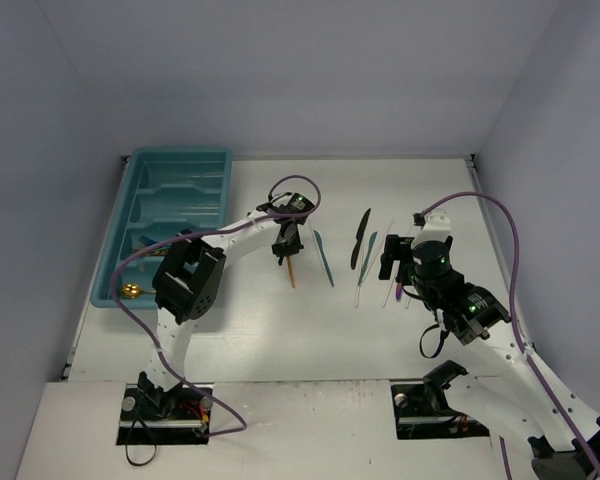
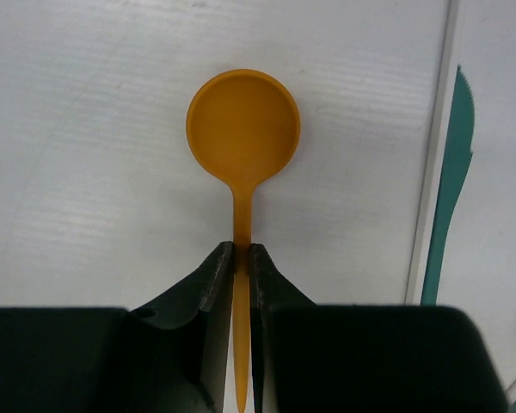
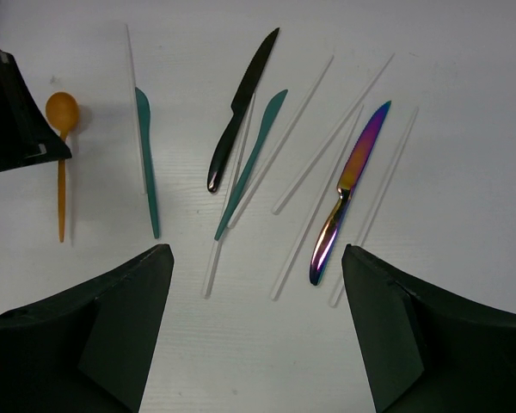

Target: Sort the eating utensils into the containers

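Observation:
My left gripper (image 2: 241, 249) is shut on the thin handle of a gold-orange spoon (image 2: 242, 129), low over the white table; in the top view the gripper (image 1: 287, 252) is mid-table with the spoon (image 1: 291, 272) under it. My right gripper (image 3: 256, 258) is open and empty, in the top view (image 1: 398, 262) above the loose utensils. Ahead of it lie a teal knife (image 3: 146, 163), a black knife (image 3: 239, 112), a second teal knife (image 3: 254, 159) and an iridescent purple knife (image 3: 351, 185). The teal tray (image 1: 140, 200) stands at the far left.
Several thin white sticks (image 3: 314, 138) lie among the knives, one beside the teal knife (image 2: 451, 181) in the left wrist view. A gold utensil (image 1: 132, 291) and some dark ones (image 1: 145, 243) lie in the tray. Purple cables loop above both arms.

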